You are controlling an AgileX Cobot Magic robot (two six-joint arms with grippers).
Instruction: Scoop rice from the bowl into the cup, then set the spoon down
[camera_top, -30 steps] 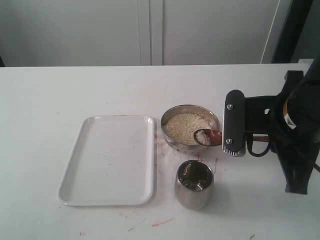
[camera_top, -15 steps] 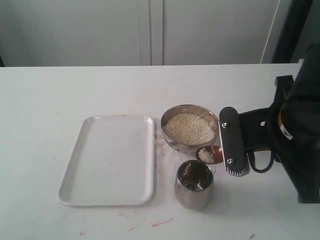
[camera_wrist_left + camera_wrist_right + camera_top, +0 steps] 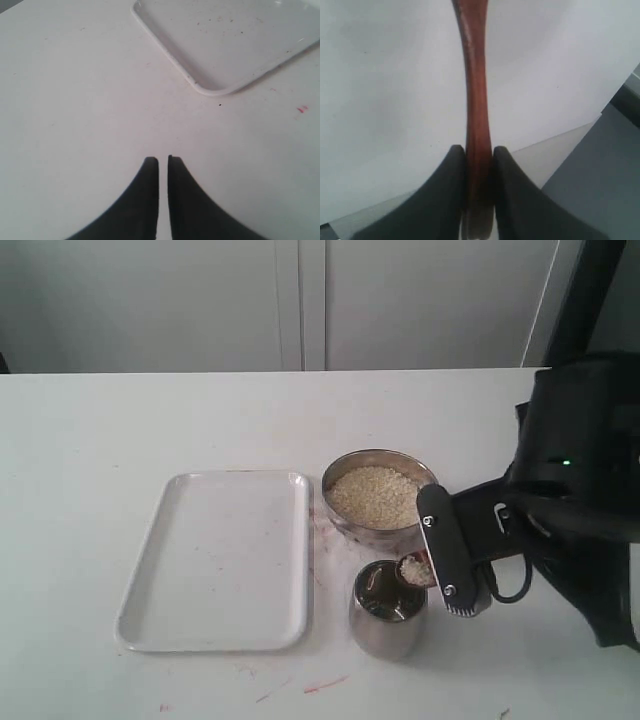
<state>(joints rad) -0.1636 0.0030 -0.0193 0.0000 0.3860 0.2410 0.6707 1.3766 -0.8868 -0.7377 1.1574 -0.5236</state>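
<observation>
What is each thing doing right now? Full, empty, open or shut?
bowl, upright, holding rice.
spoon, loaded with rice, head over the rim of the cup.
cup, upright, contents hard to see.
tray, flat, nothing on it.
left gripper, shut, holding nothing.
right gripper, shut on the spoon handle.

Table (image 3: pixel 120 420): carries every item below.
Tray (image 3: pixel 215 560): on the table, left of the bowl and the cup.
Bowl (image 3: pixel 345 525): just right of the tray's far half, behind the cup.
Rice (image 3: pixel 372 495): in the bowl, with a small heap on the spoon head.
Cup (image 3: pixel 385 625): upright, just in front of the bowl.
Spoon (image 3: pixel 414 568): head over the cup's right rim, handle between the jaws of the right gripper (image 3: pixel 447 552), which is right of the cup.
</observation>
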